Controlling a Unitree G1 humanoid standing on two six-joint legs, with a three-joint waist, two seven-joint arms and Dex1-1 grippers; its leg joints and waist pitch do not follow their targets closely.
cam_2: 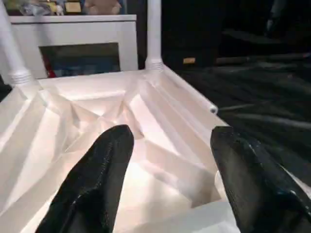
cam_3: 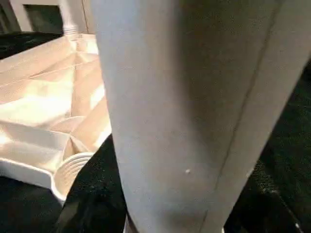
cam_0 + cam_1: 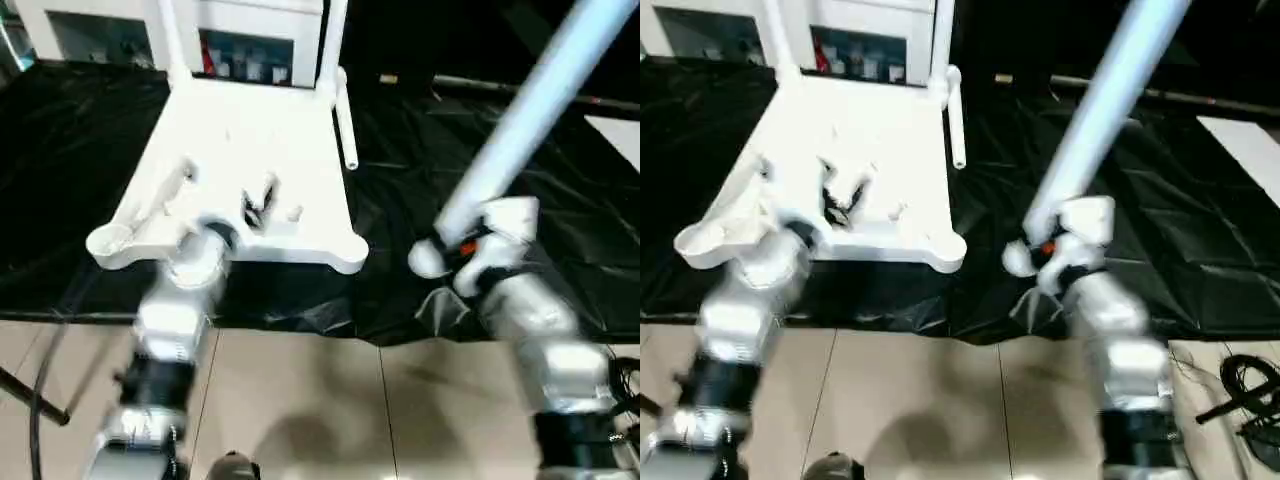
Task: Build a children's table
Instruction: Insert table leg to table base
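Our right gripper point(image 3: 462, 250) clamped a white leg point(image 3: 535, 110), its long axis slanting toward one o'clock. Our left gripper point(image 1: 167, 160) hung open above the upturned tabletop point(image 3: 250, 150).

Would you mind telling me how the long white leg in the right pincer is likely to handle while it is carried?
The leg looks like a stiff tube, so it probably won't bend. It is gripped near one end by the right pincer, so it may swing or lever. Its smooth round surface could slip or roll.

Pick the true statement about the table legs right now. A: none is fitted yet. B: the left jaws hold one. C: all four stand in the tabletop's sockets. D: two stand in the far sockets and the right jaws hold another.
D: two legs rise from the tabletop's far sockets, and the right gripper grips a third leg.
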